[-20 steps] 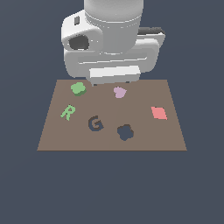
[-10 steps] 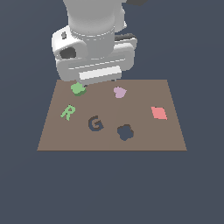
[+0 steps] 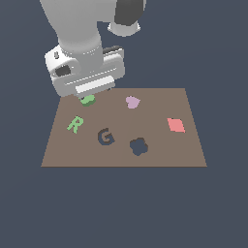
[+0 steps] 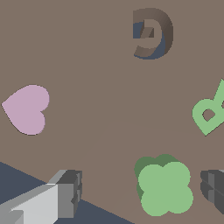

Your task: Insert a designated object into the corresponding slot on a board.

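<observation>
The gripper (image 4: 142,197) hangs over the green flower block (image 4: 165,188), fingers apart, one on each side, not touching it. The block lies on the brown board (image 3: 160,155), far from the flower hole (image 3: 138,146). Next job, I think: go down and squeeze.

One board (image 3: 189,145), two cut-outs: flower slot (image 3: 138,146), G (image 3: 105,137); four blocks.

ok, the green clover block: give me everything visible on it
The green clover block is a small, flat, bright green piece with four rounded lobes, plain and matte. It lies flat on the brown board near its far edge, partly hidden under the arm in the exterior view. It sits between the open gripper's fingers; none visibly touches it.
</observation>
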`<state>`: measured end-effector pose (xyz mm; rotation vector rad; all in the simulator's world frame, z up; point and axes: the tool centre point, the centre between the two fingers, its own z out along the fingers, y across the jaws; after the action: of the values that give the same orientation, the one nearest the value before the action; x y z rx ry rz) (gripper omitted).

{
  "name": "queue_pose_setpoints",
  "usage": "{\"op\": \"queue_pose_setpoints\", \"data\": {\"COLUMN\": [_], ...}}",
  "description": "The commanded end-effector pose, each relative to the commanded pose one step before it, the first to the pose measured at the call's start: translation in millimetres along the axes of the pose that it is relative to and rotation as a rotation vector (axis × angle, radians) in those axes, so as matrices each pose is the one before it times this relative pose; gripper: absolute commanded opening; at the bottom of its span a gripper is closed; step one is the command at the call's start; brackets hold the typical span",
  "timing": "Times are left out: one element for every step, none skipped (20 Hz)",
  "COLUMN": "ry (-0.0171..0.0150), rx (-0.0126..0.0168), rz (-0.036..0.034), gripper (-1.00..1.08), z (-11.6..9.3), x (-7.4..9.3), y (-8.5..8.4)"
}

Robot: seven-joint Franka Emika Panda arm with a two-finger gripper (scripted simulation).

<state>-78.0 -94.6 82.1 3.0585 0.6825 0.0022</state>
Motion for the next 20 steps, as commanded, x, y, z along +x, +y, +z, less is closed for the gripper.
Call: {"op": "queue_pose_setpoints", "data": {"ry": [0.00106,0.00008,0.00007,0.00005,0.00004,0.00003,0.00002,0.00001,0.00000,-0.00001,-0.00001,-0.00002,-0.00001,-0.00001,-0.00001,0.00000,-0.00045,0.00000,0.00000,0.00000], "rx": [0.00203,0.00080,0.00074,0.00069,0.00063,0.00058,0.00052,0.00047,0.00041,0.00035,0.00030,0.00025,0.00019,0.00014,0.00008,0.00003,0.00011,0.00000,0.00000,0.00000], "rz": [-0.03562,-0.01157,-0.01076,-0.01003,-0.00922,-0.00844,-0.00767,-0.00689,-0.00605,-0.00529,-0.00447,-0.00371,-0.00284,-0.00207,-0.00119,-0.00049,0.00356,0.00000,0.00000,0.00000], "gripper": [1.00,1.00,1.00,1.00,1.00,1.00,1.00,1.00,1.00,1.00,1.00,1.00,1.00,1.00,1.00,1.00,1.00,1.00,1.00,1.00], "z": [8.60,3.00,2.80,2.61,2.41,2.21,2.01,1.80,1.60,1.39,1.18,0.97,0.75,0.54,0.32,0.11,-0.45,0.29,0.86,1.43], "x": [-8.70,-2.99,-2.79,-2.55,-2.35,-2.13,-1.92,-1.70,-1.51,-1.29,-1.10,-0.87,-0.70,-0.48,-0.30,-0.07,0.13,-0.01,-0.04,-0.07], "y": [7.82,2.79,2.64,2.45,2.30,2.12,1.94,1.76,1.59,1.38,1.19,0.96,0.77,0.54,0.34,0.08,-0.44,0.03,0.10,0.17]}}
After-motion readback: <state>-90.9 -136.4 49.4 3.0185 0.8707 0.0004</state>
